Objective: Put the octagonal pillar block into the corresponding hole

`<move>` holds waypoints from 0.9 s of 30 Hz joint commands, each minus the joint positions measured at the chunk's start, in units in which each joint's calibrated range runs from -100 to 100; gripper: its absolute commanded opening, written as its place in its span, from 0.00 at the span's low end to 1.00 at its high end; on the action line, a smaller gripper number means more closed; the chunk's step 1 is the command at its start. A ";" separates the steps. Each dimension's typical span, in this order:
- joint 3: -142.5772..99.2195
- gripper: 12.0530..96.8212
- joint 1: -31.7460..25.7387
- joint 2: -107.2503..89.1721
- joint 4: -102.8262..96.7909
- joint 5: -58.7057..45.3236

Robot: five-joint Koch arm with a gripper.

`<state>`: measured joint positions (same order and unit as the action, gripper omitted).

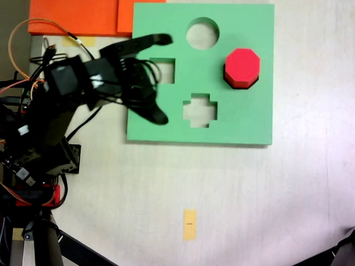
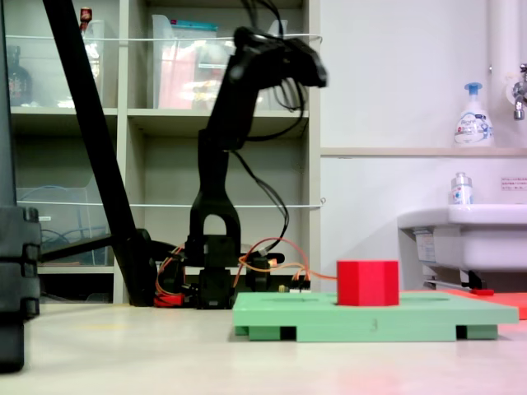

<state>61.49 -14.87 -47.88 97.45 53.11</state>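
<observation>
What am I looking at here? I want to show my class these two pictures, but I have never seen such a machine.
It is a small black robot arm bolted to a white table. One picture looks straight down; the other looks from the side, near table height. Its gripper is raised above the table, jaws spread apart and holding nothing. A green foam board lies on the table, with round, square and cross-shaped cutouts. A red eight-sided block stands upright in the board, poking above its surface. Orange sheets lie beside the board, and a yellow tape strip marks the table.
</observation>
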 commanded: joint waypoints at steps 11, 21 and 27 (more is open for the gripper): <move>-14.93 0.53 13.48 -26.14 2.55 -33.85; -84.92 0.53 15.87 -52.12 -30.39 -37.56; -122.71 0.53 15.14 -52.12 -56.48 -39.90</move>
<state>-59.82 0.61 -99.32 51.44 14.53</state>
